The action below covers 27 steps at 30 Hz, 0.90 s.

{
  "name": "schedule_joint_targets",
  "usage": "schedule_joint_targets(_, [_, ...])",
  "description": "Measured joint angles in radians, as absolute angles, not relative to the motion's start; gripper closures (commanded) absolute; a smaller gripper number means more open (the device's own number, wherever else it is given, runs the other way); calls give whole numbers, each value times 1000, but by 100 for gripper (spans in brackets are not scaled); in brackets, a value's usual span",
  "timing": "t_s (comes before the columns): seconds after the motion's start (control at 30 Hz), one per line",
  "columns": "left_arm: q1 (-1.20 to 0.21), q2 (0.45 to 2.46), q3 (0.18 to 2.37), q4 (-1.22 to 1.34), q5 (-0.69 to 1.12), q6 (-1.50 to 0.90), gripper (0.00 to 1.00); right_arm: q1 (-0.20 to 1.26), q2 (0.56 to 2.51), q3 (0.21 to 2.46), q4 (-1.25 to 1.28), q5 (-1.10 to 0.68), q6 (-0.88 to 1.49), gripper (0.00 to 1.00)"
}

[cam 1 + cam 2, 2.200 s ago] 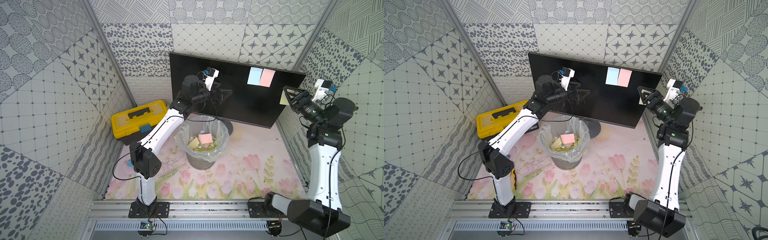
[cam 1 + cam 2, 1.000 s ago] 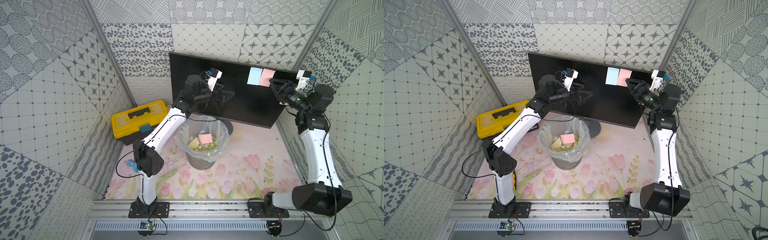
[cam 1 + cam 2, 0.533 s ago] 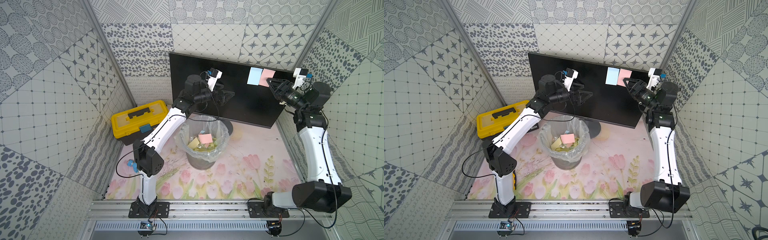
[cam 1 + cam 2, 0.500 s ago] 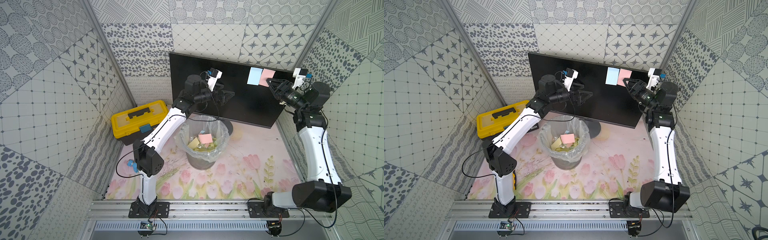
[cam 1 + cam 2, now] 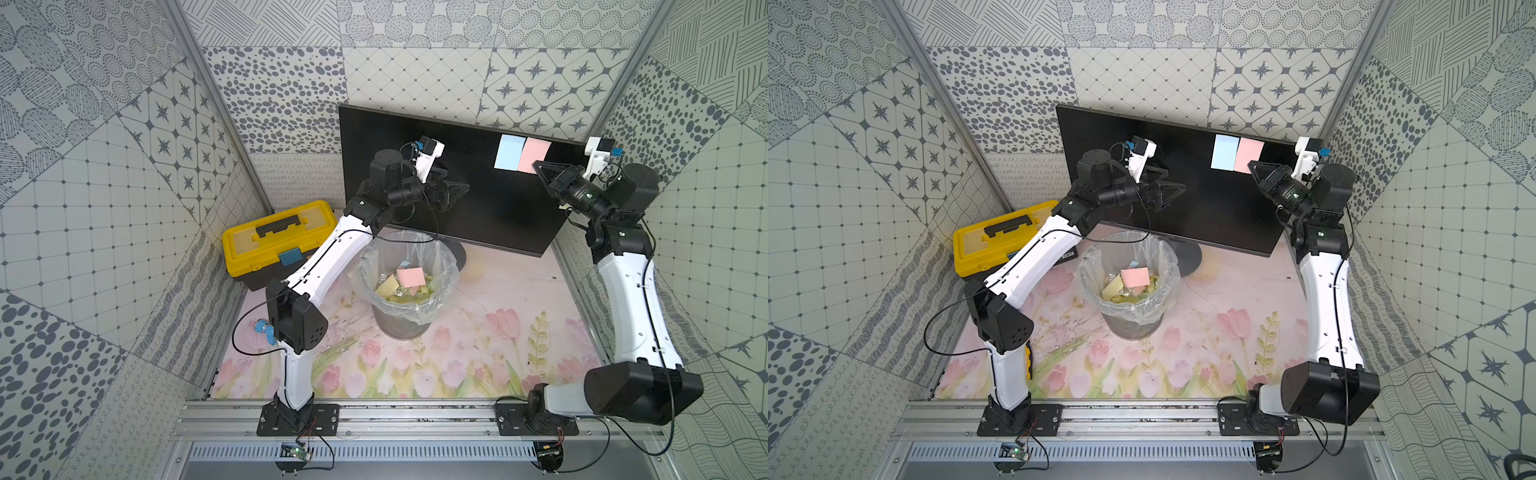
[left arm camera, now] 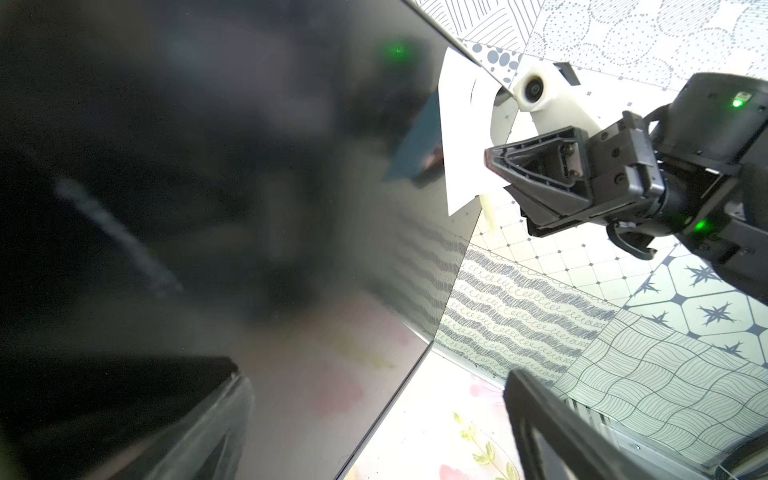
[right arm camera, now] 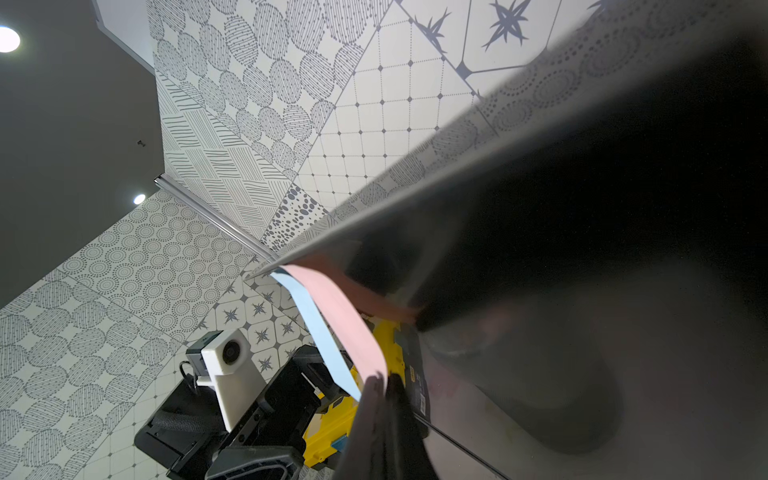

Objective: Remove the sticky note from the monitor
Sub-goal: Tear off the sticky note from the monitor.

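While left jaws gape, right jaws clamp the pink note (image 7: pixel 336 320), hiding its edge.

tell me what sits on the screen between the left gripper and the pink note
The blue sticky note, edge to edge with the pink sticky note; the rest of that stretch is bare monitor, as both top views show.

1 monitor (image 5: pixel 478 224) — 1 blue note (image 5: pixel 508 153), 1 pink note (image 5: pixel 534 154); 1 bin (image 5: pixel 399 328), 1 toolbox (image 5: pixel 278 237) — L pincer (image 5: pixel 463 191), R pincer (image 5: pixel 536 166).
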<state>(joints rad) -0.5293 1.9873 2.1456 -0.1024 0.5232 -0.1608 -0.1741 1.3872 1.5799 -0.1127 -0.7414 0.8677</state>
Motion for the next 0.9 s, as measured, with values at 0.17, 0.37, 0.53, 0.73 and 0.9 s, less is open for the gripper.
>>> schedule_joint_targets(0.17, [-529,1987,2146,-102,522,-161,1,-174,1360,1570,-132,-733,852,100])
schedule_joint_targets(0.37, [-529,1987,2146,-103,522,-160,1,-174,1315,1524,-149,-714,818,100])
schedule_joint_targets(0.53, [-529,1987,2146,-103,522,-160,1,-178,1262,1489,-194,-672,772,100])
schedule_joint_targets(0.73, [-529,1986,2146,-109,521,-153,1,-182,1202,1479,-236,-645,722,100])
schedule_joint_targets(0.9, [-529,1975,2141,-122,514,-152,1,-185,1155,1479,-268,-624,659,100])
